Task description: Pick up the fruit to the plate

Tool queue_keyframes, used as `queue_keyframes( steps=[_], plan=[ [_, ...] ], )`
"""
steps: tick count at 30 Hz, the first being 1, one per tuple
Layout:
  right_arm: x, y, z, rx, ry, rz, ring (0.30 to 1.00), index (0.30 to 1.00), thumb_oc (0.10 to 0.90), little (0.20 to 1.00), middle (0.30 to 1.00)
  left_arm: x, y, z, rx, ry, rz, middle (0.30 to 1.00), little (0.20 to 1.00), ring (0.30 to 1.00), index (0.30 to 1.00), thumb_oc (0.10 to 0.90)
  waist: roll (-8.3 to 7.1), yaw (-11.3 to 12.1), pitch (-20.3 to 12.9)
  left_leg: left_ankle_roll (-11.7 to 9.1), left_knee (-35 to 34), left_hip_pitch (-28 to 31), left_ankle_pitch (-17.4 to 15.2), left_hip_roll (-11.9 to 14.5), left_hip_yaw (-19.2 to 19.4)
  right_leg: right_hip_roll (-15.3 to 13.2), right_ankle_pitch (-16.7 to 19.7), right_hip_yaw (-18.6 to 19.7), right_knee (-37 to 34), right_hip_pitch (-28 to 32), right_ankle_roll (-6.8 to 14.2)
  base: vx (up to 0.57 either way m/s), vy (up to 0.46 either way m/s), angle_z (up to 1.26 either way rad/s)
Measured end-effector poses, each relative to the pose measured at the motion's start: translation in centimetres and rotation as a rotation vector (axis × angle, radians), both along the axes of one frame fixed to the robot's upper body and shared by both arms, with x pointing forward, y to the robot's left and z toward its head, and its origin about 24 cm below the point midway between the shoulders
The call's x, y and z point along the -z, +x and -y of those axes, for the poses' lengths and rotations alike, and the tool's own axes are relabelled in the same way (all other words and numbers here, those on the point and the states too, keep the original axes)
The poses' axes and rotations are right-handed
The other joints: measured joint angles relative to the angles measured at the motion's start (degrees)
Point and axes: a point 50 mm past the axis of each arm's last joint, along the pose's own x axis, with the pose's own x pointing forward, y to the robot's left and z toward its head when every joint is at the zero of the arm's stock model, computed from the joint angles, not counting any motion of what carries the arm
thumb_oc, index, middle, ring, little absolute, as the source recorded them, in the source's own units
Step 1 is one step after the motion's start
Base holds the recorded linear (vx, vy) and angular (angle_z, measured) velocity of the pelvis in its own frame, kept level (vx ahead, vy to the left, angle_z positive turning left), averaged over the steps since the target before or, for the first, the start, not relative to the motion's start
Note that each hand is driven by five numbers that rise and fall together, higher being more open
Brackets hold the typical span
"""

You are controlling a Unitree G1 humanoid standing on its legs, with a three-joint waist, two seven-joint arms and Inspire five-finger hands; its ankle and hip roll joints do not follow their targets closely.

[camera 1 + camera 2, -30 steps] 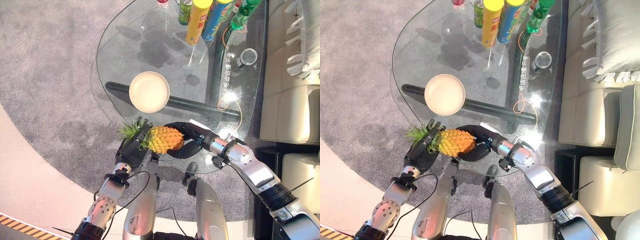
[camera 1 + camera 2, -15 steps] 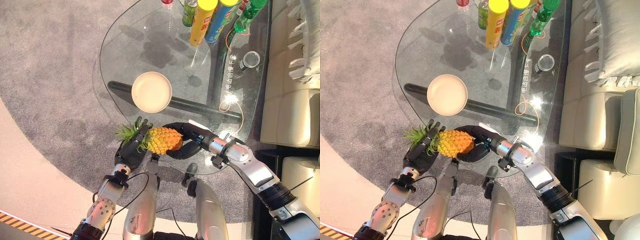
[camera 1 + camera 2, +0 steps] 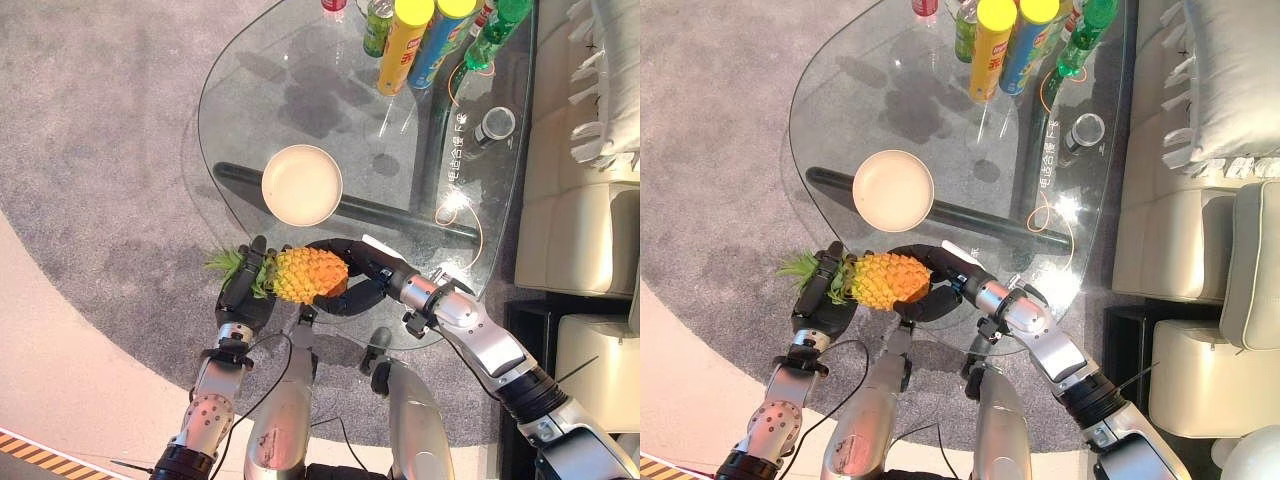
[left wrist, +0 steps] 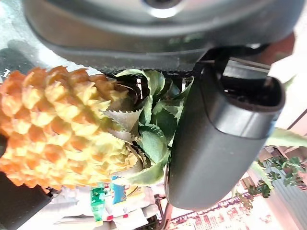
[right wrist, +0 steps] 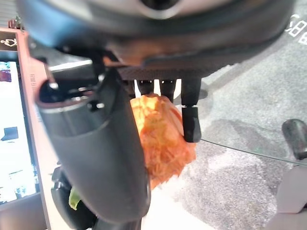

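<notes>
A yellow-orange pineapple (image 3: 310, 275) with a green crown (image 3: 228, 264) is held sideways between both hands, over the near rim of the glass table (image 3: 250, 110). My right hand (image 3: 362, 283) curls round its base end, with fingers over the fruit (image 5: 160, 139). My left hand (image 3: 243, 292) presses straight fingers against the crown, and its thumb (image 4: 216, 143) is closed across the leaves (image 4: 153, 139). The round cream plate (image 3: 302, 185) sits empty on the glass just beyond the pineapple, a short gap away.
Tall yellow and blue cans (image 3: 403, 45), green bottles (image 3: 492, 30) and a small jar (image 3: 493, 125) stand at the table's far end. A cream sofa (image 3: 580, 200) borders the right side. Grey carpet (image 3: 100, 150) lies to the left.
Both hands have carried the pineapple a little to the left, with the crown now past the table's rim. The plate has stayed put.
</notes>
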Motion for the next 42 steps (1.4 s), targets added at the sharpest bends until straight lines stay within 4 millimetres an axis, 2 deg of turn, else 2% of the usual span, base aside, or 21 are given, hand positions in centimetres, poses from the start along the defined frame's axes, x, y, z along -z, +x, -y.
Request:
queue_keyframes(
  steps=[7,9,10,17,20,26,35,42],
  plan=[
    [0.3,-0.2,-0.2,0.014,0.009,-0.004,0.3,0.3,0.1,0.2,0.3,0.1,0.1,-0.1,-0.01,-0.002,-0.003,0.3,0.2,0.3,0.3,0.1,0.0,-0.1,0.0,0.0,0.4,0.0,0.0,0.0,0.0,0.0,0.2,0.0,0.0,0.1,0.0,0.0,0.0,0.0],
    [0.4,-0.2,-0.4,0.016,0.012,-0.004,0.326,0.326,0.13,0.23,0.326,0.1,0.2,-0.2,-0.019,-0.002,-0.003,0.3,0.2,0.3,0.3,0.1,0.0,-0.1,0.0,0.0,0.4,0.0,0.0,0.0,0.0,0.0,0.2,0.0,0.0,0.1,0.0,0.0,0.0,0.0],
    [0.5,-0.2,-0.4,0.023,0.015,-0.002,0.9,0.9,0.8,0.9,0.9,0.1,0.2,-0.1,-0.022,-0.01,-0.002,0.3,0.2,0.3,0.3,0.1,0.0,-0.1,0.0,0.0,0.4,0.0,0.0,0.1,0.0,0.0,0.2,0.0,0.1,0.1,-0.1,0.0,0.0,0.0],
    [0.8,-0.7,-0.8,0.035,0.022,0.01,0.9,0.9,0.8,0.9,0.9,0.2,0.3,-0.3,-0.035,-0.018,-0.005,0.3,0.2,0.3,0.3,0.1,-0.15,-0.2,0.0,0.0,0.5,0.0,0.0,0.1,0.1,0.0,0.2,0.0,0.1,0.2,-0.1,0.0,0.0,0.0],
    [1.1,-0.9,-0.9,0.055,0.04,0.003,0.9,0.9,0.8,0.9,0.9,-0.2,0.5,-0.3,-0.048,0.051,0.019,0.3,0.2,0.3,0.3,0.1,-0.44,-0.3,0.1,0.0,0.5,0.0,0.0,0.1,0.1,0.1,0.2,0.0,0.1,0.2,-0.1,0.0,0.0,0.0],
    [1.1,-0.9,-0.4,0.105,0.065,0.021,0.9,0.9,0.8,0.9,0.9,-0.2,1.0,-0.2,-0.073,0.051,0.023,0.3,0.2,0.3,0.3,0.1,-0.51,-1.5,0.1,0.0,0.5,0.1,0.0,0.1,0.1,0.1,0.3,0.1,0.0,0.3,0.0,0.0,0.0,0.0],
    [0.9,-2.1,0.7,0.167,0.095,0.079,0.9,0.9,0.8,0.9,0.9,-0.3,1.2,0.7,-0.069,0.021,0.032,0.3,0.2,0.3,0.3,0.1,-0.59,-3.2,0.1,0.1,0.5,0.1,0.0,0.4,0.5,0.4,0.5,0.2,-0.3,0.3,-0.1,0.0,-0.004,-0.01],
    [0.1,-2.5,1.8,0.213,0.09,0.132,0.9,0.9,0.8,0.9,0.9,-1.2,1.6,0.4,-0.128,0.108,0.081,0.3,0.2,0.3,0.3,0.1,-0.87,-4.0,0.1,0.1,0.5,0.1,-0.1,0.9,1.0,0.8,1.0,0.6,-0.9,0.2,-0.3,0.0,0.006,-0.05]
  ],
)
